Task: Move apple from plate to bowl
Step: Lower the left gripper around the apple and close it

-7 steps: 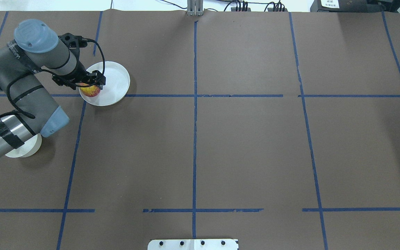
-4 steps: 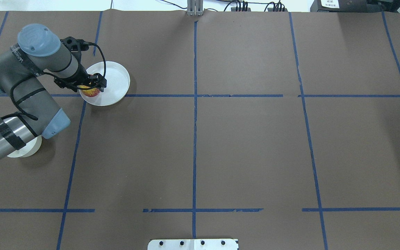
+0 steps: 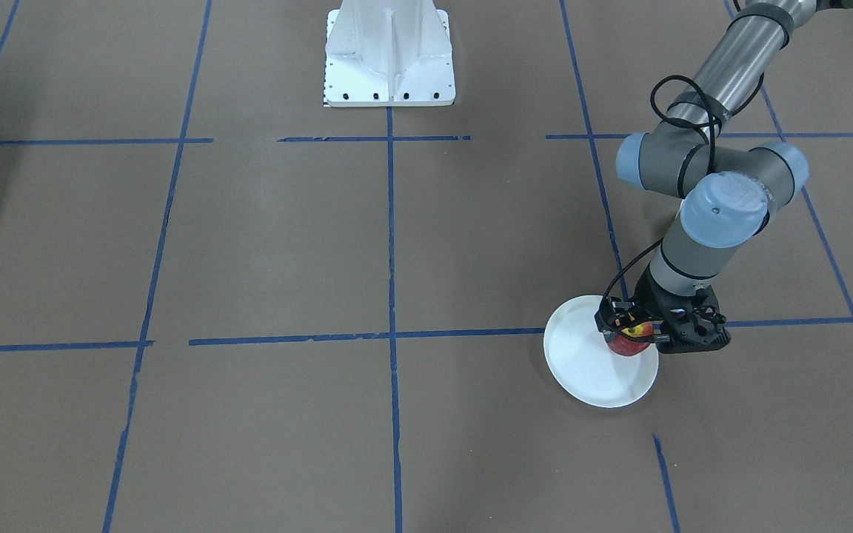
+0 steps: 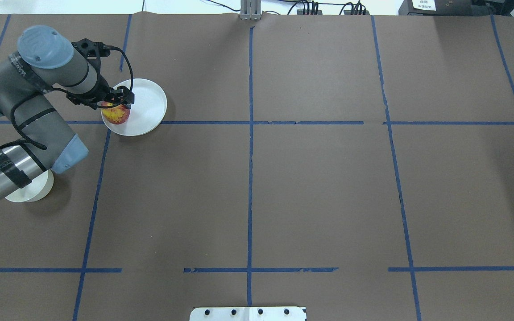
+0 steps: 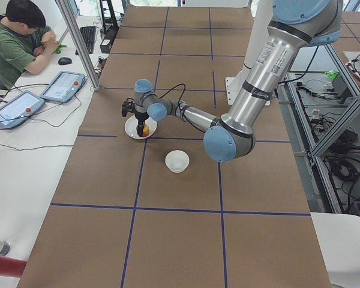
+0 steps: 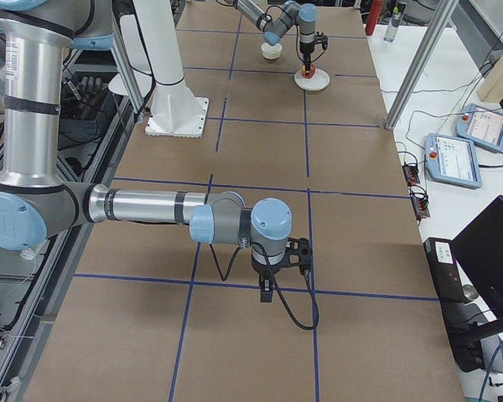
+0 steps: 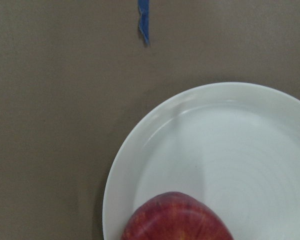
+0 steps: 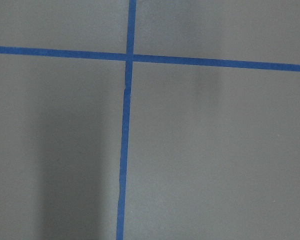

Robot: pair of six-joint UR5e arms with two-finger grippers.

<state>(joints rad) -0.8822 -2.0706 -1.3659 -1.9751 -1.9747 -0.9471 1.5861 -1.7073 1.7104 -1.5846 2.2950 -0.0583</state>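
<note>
Since half a second ago, we see more of the apple (image 4: 116, 114) showing below the left gripper (image 4: 115, 104). It sits between the jaws, which are wide open, at the plate's (image 4: 150, 104) near edge. We cannot tell the right gripper's state.

Apple (image 4: 116, 114): red, streaked with yellow; a yellow patch shows on top in the front-facing view. Plate (image 4: 146, 107): plain white, faint concentric rings visible in the left wrist view. Bowl (image 5: 177, 161): cream-white, unpatterned. Worktop (image 4: 319, 187): dull brown covering, marked off into a grid by blue tape lines (image 4: 250, 133), the tape torn and ragged in places. Left claw (image 4: 118, 101): black. Arm (image 4: 34, 89): grey sleeves, pale blue joint caps, a bare silver tube wrapped with black tape bands, black cable looped alongside. Base pedestal (image 3: 389, 55): white.
</note>
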